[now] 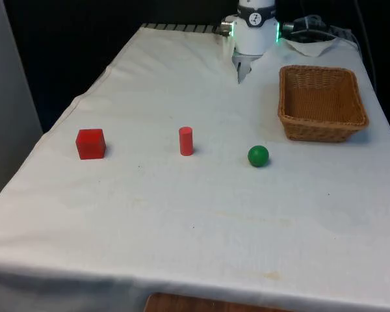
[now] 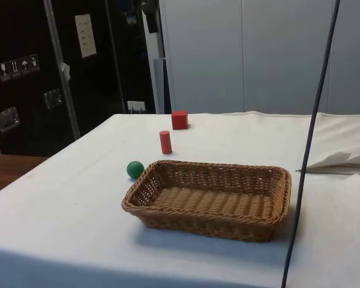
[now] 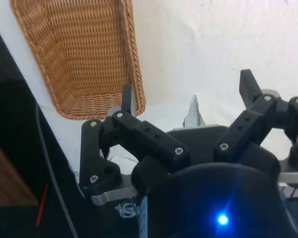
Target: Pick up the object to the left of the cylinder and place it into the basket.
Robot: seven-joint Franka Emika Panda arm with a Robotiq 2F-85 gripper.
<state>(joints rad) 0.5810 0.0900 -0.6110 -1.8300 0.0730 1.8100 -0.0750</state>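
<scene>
A red cube (image 1: 90,143) (image 2: 179,119) sits on the white cloth at the front view's left, apart from an upright red cylinder (image 1: 186,141) (image 2: 165,142) in the middle. A green ball (image 1: 258,156) (image 2: 135,170) lies on the cylinder's other side. The wicker basket (image 1: 322,123) (image 2: 210,223) (image 3: 79,49) stands at the front view's right with nothing in it. My gripper (image 1: 241,70) (image 3: 188,94) hangs over the far end of the table, close to the robot's base and beside the basket's far corner. It is open and holds nothing.
A dark cable (image 2: 306,156) runs down across the side view in front of the basket. Crumpled white cloth (image 1: 312,44) lies at the far right corner. The table's edges drop away on both sides.
</scene>
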